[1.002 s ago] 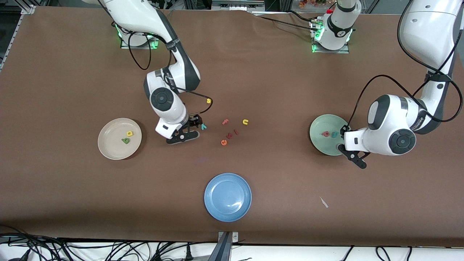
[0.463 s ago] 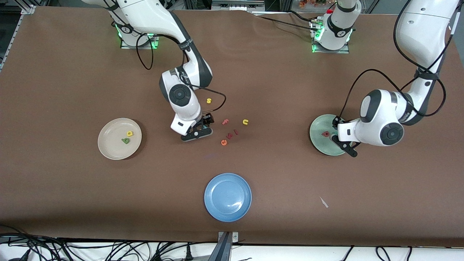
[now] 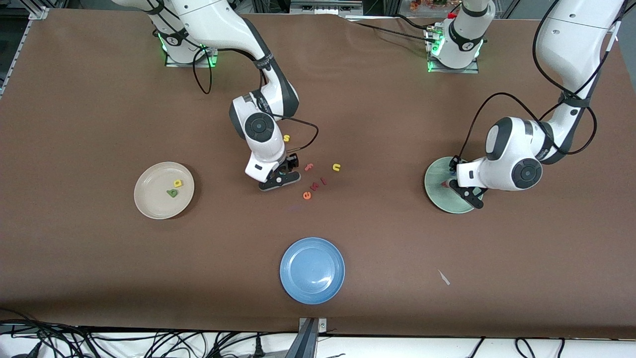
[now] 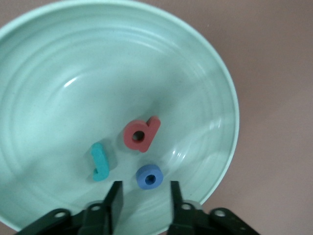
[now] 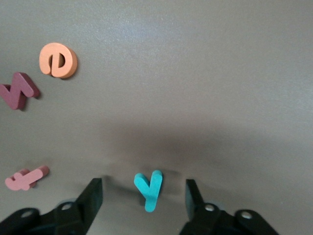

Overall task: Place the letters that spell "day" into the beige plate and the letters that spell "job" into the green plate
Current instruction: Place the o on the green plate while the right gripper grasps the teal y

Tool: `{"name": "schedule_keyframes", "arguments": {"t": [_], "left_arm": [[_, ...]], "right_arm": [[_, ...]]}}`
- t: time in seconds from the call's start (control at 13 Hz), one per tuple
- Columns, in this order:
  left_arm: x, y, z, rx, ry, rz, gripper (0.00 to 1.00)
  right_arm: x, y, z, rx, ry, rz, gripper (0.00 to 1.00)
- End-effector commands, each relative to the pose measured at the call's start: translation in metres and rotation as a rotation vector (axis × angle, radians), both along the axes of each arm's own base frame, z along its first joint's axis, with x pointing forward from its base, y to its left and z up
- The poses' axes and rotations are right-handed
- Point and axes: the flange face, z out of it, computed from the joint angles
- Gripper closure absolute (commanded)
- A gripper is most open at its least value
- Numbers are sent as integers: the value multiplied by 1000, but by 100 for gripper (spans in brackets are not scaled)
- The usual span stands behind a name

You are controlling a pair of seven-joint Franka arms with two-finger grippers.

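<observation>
With the red b (image 4: 141, 135), teal j (image 4: 100, 162) and blue o (image 4: 149, 176) lying in the green plate (image 4: 205, 88) under the parted, empty left gripper (image 4: 143, 200), "job" looks done. The beige plate (image 3: 149, 206) holds the d (image 3: 172, 193) and a (image 3: 177, 183); the teal y (image 5: 148, 189) lies on the table between the right gripper's (image 5: 144, 200) spread fingers, not yet gripped.

Your right arm: reaches from its base toward the table's middle, wrist bent steeply down, right gripper (image 3: 282, 177) low over the tabletop, fingers (image 5: 93, 196) parted with a clear gap.

Your left arm: elbow folded high, forearm swung inward, left gripper (image 3: 464, 191) pointing down, fingers (image 4: 114, 198) apart, nothing between them.
</observation>
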Motion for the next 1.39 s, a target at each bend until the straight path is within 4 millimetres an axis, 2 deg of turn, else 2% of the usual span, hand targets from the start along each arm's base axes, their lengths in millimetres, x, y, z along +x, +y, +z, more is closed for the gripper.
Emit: {"name": "schedule_keyframes", "arguments": {"t": [0.0, 0.15, 0.39, 0.46, 0.69, 0.85, 1.08, 1.23, 1.31], "left_arm": [[8, 0, 22, -18, -36, 33, 0], [17, 2, 46, -16, -28, 19, 0], [28, -17, 71, -6, 7, -3, 0], [31, -16, 78, -3, 12, 4, 0], [45, -25, 119, 25, 14, 50, 0], [48, -31, 163, 56, 42, 84, 0], [49, -45, 242, 94, 48, 132, 0], [42, -51, 303, 112, 56, 164, 0], [31, -54, 340, 127, 17, 197, 0]], "right_arm": [[3, 4, 0, 10, -4, -9, 32], [3, 3, -2, 7, -1, -8, 35], [2, 0, -7, 0, 5, -5, 39], [1, 0, -8, -2, 8, -7, 40], [-1, -1, -11, -5, 12, -6, 46], [-1, -1, -11, -6, 14, -5, 50], [-1, -1, -10, -6, 14, -6, 61], [-1, -1, -11, -7, 15, -8, 65], [-1, 0, -10, -5, 15, -10, 66]]}}
